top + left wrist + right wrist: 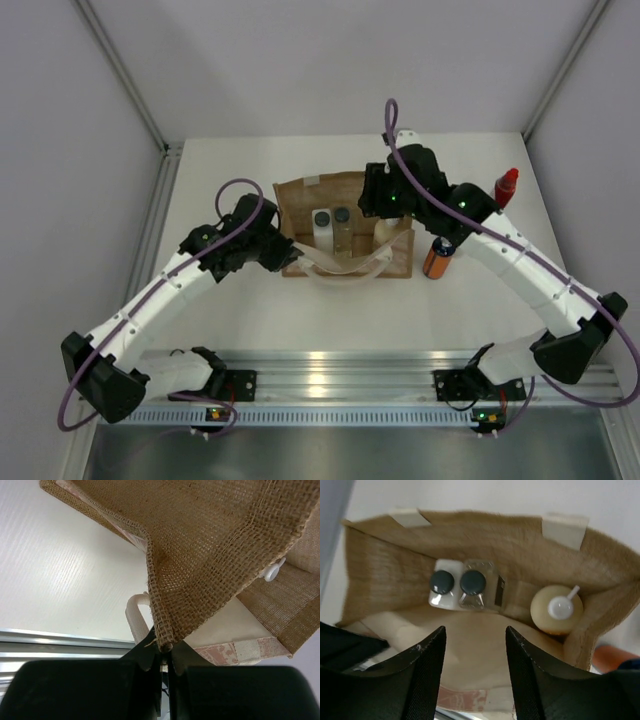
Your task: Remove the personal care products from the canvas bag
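The tan woven canvas bag (pixel 305 195) stands mid-table with its mouth open. Inside, the right wrist view shows the white squarish bottle (pixel 442 586), the clear bottle with grey cap (pixel 473 587) and the cream bottle with white nozzle (pixel 556 609). The orange bottle (pixel 438 257) and the red bottle (pixel 506 187) stand on the table right of the bag. My left gripper (pixel 167 647) is shut on the bag's left rim corner (pixel 165 640). My right gripper (pixel 475 632) is open and empty above the bag's mouth.
White walls enclose the table on the left, back and right. A ridged aluminium rail (pixel 330 385) runs along the near edge. The bag's cream handles (pixel 345 268) loop onto the table in front of it.
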